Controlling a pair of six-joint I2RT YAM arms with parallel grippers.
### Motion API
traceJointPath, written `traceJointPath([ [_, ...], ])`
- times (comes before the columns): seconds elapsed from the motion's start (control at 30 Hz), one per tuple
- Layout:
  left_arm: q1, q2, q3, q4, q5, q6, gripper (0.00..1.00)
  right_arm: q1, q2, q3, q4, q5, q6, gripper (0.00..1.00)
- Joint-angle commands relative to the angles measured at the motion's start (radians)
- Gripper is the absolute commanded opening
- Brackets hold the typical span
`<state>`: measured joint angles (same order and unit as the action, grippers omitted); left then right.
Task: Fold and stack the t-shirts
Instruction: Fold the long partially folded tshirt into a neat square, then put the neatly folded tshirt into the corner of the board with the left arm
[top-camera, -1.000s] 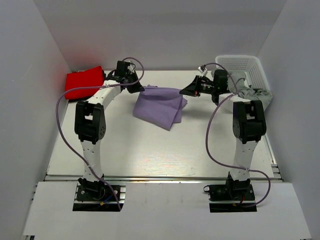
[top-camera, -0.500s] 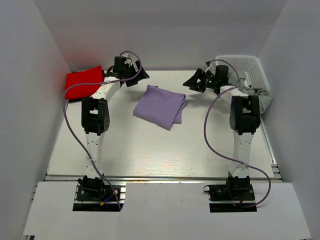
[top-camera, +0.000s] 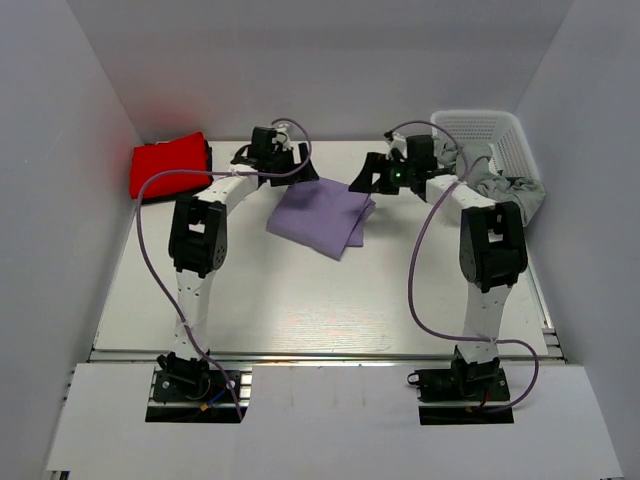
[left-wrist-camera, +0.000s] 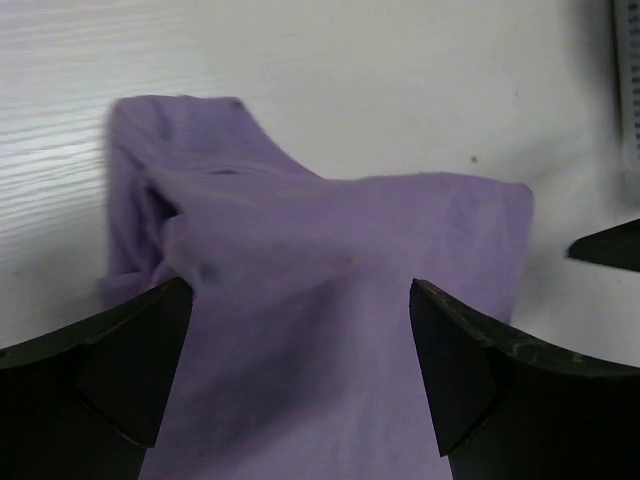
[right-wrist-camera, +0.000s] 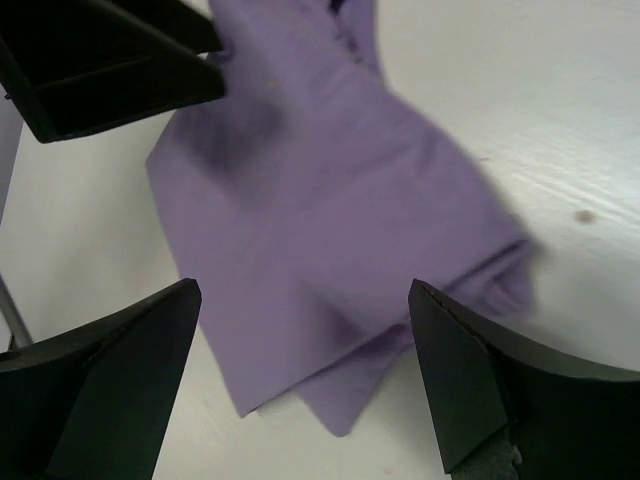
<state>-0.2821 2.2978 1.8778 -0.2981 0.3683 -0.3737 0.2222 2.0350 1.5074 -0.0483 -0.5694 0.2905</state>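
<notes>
Lavender t-shirt (top-camera: 320, 215): folded, laid centrally on the far half of the counter (top-camera: 300, 290). Left jaws, right jaws: spread wide, nothing held, poised at its far corners, judged ready for a joint lift. Red t-shirt (top-camera: 168, 165): folded, set far left, likely as the stack base.

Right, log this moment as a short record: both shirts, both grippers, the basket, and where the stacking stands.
lavender t-shirt: folded, lying flat mid-table
red t-shirt: folded, far left corner of the table, apart from the lavender one
left gripper: open, over the lavender shirt's far left corner; contact cannot be told
right gripper: open, over the same shirt's far right corner
white lattice basket: far right corner, grey cloth draped over its near edge
stack: not yet made
</notes>
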Motion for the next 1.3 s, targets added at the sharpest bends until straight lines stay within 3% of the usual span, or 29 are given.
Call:
traceJointPath([
  [0.0, -0.038, -0.075, 0.018, 0.034, 0.037, 0.058, 1.0, 0.037, -0.019, -0.036, 0.019, -0.014, -0.021, 0.9],
  [0.3, -0.028, 0.175, 0.25, -0.03, -0.032, 0.038, 1.0, 0.016, 0.172, 0.031, 0.148, -0.092, 0.124, 0.9],
  [0.67, -0.008, 0.259, 0.25, -0.065, -0.055, 0.005, 1.0, -0.018, 0.237, 0.011, 0.116, -0.052, 0.13, 0.9],
  [0.73, -0.008, 0.246, 0.216, -0.079, -0.055, 0.005, 0.96, -0.02, 0.235, 0.025, 0.094, -0.04, 0.101, 0.9],
  [0.83, -0.008, 0.181, 0.127, -0.12, -0.098, 0.015, 0.76, -0.018, 0.231, 0.062, 0.016, -0.03, 0.042, 0.9],
  [0.87, -0.008, 0.157, 0.06, -0.15, -0.153, 0.025, 0.65, -0.018, 0.219, 0.065, 0.008, -0.029, 0.0, 0.9],
  [0.97, -0.029, 0.034, -0.128, -0.199, -0.271, 0.025, 0.46, -0.015, 0.186, 0.066, -0.039, 0.008, -0.043, 0.9],
  [1.13, -0.029, -0.196, -0.577, -0.121, -0.23, -0.034, 0.44, 0.002, 0.093, -0.027, -0.107, 0.003, -0.111, 0.9],
  [1.27, -0.051, -0.385, -0.816, -0.049, -0.212, -0.077, 0.5, 0.031, -0.03, -0.302, -0.013, -0.012, -0.099, 0.9],
])
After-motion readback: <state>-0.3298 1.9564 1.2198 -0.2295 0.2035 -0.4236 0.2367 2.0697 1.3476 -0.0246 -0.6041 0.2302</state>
